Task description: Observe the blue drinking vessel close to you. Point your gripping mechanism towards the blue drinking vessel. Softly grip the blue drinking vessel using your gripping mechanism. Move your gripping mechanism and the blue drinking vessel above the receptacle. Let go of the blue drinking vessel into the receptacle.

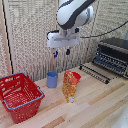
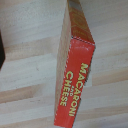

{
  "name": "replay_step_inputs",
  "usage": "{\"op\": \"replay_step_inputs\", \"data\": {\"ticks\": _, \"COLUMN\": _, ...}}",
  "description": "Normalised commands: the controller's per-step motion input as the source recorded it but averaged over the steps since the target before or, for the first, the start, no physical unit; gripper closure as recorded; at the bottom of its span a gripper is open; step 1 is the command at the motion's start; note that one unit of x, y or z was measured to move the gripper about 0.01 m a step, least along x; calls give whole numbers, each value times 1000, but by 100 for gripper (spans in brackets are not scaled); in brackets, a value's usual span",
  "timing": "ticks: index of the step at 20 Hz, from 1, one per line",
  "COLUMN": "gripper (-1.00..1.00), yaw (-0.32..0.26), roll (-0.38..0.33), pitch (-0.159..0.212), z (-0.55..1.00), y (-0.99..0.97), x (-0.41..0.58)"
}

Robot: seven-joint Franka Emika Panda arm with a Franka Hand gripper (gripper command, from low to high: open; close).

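The small blue cup (image 1: pixel 52 79) stands upright on the wooden table, between the red basket (image 1: pixel 20 96) and an orange-red macaroni and cheese box (image 1: pixel 70 85). My gripper (image 1: pixel 61 52) hangs high above the table, above and a little to the exterior view's right of the cup. Its two blue-tipped fingers (image 1: pixel 68 51) are apart and hold nothing. The wrist view shows the macaroni and cheese box (image 2: pixel 72 75) from above on the wood. The cup and the basket are out of the wrist view; the dark edge of one finger shows at its left edge.
A black toaster oven (image 1: pixel 112 56) with its door folded down stands at the exterior view's right. A beige woven screen (image 1: pixel 30 35) closes off the back. A cable runs from the arm toward the oven.
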Motion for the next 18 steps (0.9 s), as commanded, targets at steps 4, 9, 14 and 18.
{"op": "replay_step_inputs", "data": {"ticks": 4, "gripper": -100, "yaw": -92, "roll": 65, "pitch": 0, "z": -418, "y": -124, "x": 449}}
{"op": "replay_step_inputs", "data": {"ticks": 9, "gripper": -100, "yaw": -113, "roll": 93, "pitch": 23, "z": -570, "y": -161, "x": 473}}
{"op": "replay_step_inputs", "data": {"ticks": 14, "gripper": -100, "yaw": -111, "roll": 48, "pitch": 58, "z": -493, "y": -118, "x": 339}}
{"op": "replay_step_inputs", "data": {"ticks": 18, "gripper": -100, "yaw": -107, "roll": 0, "pitch": 103, "z": -414, "y": 0, "x": 225}}
